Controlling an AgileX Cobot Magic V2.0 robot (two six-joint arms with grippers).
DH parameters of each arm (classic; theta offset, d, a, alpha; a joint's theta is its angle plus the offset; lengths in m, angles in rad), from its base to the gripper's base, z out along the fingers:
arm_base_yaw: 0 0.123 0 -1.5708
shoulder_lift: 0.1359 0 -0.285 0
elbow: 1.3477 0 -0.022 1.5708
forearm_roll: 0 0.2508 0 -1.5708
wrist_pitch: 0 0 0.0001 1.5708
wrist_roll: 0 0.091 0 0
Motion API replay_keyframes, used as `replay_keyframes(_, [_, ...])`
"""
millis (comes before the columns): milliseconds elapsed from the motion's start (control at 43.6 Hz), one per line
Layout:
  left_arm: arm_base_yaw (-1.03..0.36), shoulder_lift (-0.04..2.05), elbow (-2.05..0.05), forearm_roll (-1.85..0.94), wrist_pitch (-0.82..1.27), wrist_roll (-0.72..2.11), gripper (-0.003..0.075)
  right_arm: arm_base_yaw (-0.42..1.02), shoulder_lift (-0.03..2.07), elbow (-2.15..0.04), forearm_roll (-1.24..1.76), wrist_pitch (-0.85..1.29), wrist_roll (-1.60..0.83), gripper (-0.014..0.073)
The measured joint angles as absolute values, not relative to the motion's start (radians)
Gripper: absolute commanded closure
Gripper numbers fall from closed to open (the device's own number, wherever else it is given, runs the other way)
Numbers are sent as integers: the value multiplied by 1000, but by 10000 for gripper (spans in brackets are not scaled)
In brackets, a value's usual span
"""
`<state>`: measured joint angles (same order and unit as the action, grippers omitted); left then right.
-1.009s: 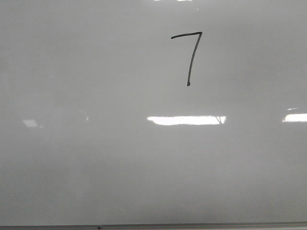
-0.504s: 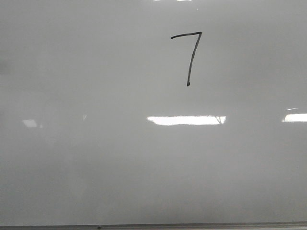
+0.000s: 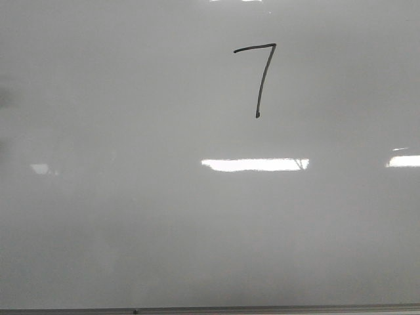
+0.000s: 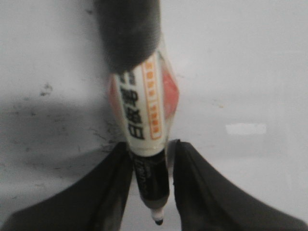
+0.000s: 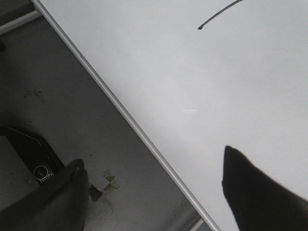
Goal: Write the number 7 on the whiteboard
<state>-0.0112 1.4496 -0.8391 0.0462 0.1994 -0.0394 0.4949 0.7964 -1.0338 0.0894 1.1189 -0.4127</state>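
The whiteboard (image 3: 131,216) fills the front view, glossy pale grey with a thin grey rim along its near edge. A black number 7 (image 3: 261,79) is drawn on it, with a short top bar and a long slanted downstroke. No gripper shows in the front view. My left gripper (image 4: 151,159) is shut on a white marker (image 4: 144,115) with a black cap end and a bare tip. My right gripper (image 5: 151,166) is open and empty, straddling the whiteboard's rim (image 5: 120,108). The end of the 7's downstroke (image 5: 216,17) shows in the right wrist view.
Bright rectangular light reflections (image 3: 254,164) lie across the board. In the right wrist view a grey surface (image 5: 72,96) beside the board holds a black device (image 5: 33,159) and bits of tape (image 5: 108,180). The surface under the left gripper has dark scuff marks (image 4: 45,89).
The 7 and the board are unchanged. A faint dark shadow has appeared at the board's left edge.
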Motion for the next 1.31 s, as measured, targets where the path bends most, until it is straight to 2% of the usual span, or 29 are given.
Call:
replay_keyframes(183, [-11,1446,-839,45,215,-39,314,495,796,-1034,89,1119,-413,3])
replay_keyframes(344, [-11,1396,-873,45,335,-39,314,495,796,-1034,60,1119,-340,3])
replay_keyframes(665, [-39,1098,-913,37,580,-16,314,495,781,-1034,-78,1143,-27,3])
replay_keyframes(1032, [-346,703,-815,-8,706,14,314,495,574,-923,-78,1109,16,3])
replay_keyframes(1307, [-508,570,-683,-12,732,16,315,495,496,-838,-78,1107,16,3])
